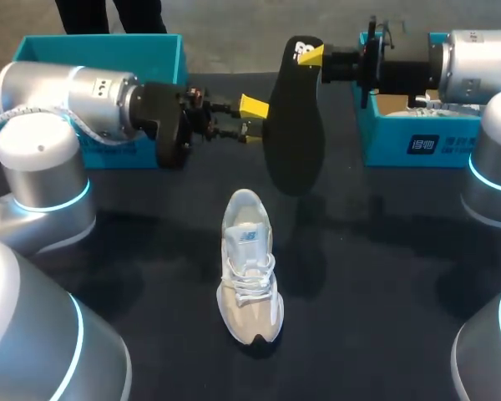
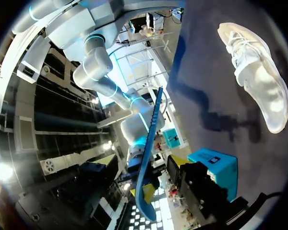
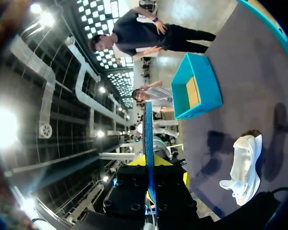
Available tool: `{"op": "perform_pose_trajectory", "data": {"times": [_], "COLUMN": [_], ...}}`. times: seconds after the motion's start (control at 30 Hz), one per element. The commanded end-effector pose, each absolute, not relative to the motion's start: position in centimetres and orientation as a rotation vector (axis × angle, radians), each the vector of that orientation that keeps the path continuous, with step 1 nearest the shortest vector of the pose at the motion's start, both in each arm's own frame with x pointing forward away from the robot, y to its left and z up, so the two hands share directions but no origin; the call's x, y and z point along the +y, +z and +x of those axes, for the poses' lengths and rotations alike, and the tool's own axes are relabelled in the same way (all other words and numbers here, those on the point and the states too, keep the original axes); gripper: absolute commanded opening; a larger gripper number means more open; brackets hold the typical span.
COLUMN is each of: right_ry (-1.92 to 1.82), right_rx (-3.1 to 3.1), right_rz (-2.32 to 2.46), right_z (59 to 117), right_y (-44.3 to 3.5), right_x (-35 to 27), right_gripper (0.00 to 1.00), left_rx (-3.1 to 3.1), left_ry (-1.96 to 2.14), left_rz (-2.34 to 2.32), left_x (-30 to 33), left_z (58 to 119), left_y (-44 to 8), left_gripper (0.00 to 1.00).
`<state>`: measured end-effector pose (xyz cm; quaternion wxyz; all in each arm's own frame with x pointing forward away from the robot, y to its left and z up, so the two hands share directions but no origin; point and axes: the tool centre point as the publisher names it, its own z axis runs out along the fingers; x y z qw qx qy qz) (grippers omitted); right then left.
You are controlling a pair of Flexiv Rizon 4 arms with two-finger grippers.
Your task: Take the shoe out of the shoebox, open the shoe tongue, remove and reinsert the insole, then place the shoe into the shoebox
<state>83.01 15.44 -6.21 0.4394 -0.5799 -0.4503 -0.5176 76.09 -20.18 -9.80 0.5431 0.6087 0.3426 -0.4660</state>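
The insole is out of the shoe and hangs in the air over the far middle of the worktop, with its toe end pointing down. The right pincer is clamped on its upper heel end. The left pincer sits at the insole's side edge with its yellow tips apart, so it appears to be gripping nothing.

The shoe lies unheld at the middle of the worktop, its heel toward the far edge and its toe toward the near edge. One teal shoebox stands at the far left corner, the other at the far right.

The step in hand looks like reinsertion. To do it well, the left arm should probably take over the insole and lower the toe end into the shoe's opening at a shallow slant, in line with the shoe's length. The light shoe may slide under the push, so the right pincer, once free, would do better bracing the heel or holding the tongue back. The insole may buckle if it is driven in too fast.
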Motion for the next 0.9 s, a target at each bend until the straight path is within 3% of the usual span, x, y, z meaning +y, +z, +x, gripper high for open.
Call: {"op": "perform_pose_trajectory", "data": {"times": [0.03, 0.1, 0.43, 0.77, 0.87, 0.9], "right_ry": [-1.286, -1.286, -1.286, -1.286, -1.286, -1.286], "right_rx": [-1.118, -1.118, -1.118, -1.118, -1.118, -1.118], "right_rz": [-1.443, -1.443, -1.443, -1.443, -1.443, -1.443], "right_z": [83.1, 83.1, 83.1, 83.1, 83.1, 83.1], "right_y": [-6.3, -6.3, -6.3, -6.3, -6.3, -6.3], "right_x": [15.6, 15.6, 15.6, 15.6, 15.6, 15.6], "right_gripper": [0.0, 0.0, 0.0, 0.0, 0.0, 0.0], "left_rx": [0.829, 0.825, 0.842, 0.872, 0.871, 0.873], "left_ry": [-1.097, -1.108, -1.107, -1.109, -1.104, -1.1], "left_rz": [1.409, 1.404, 1.367, 1.347, 1.348, 1.346], "left_x": [-20.7, -21.0, -22.8, -23.8, -23.9, -24.0], "left_z": [75.4, 75.3, 75.0, 74.3, 74.3, 74.2], "left_y": [-9.9, -9.9, -9.4, -8.9, -8.8, -8.8], "left_gripper": [0.61, 0.51, 0.44, 0.24, 0.23, 0.18]}}
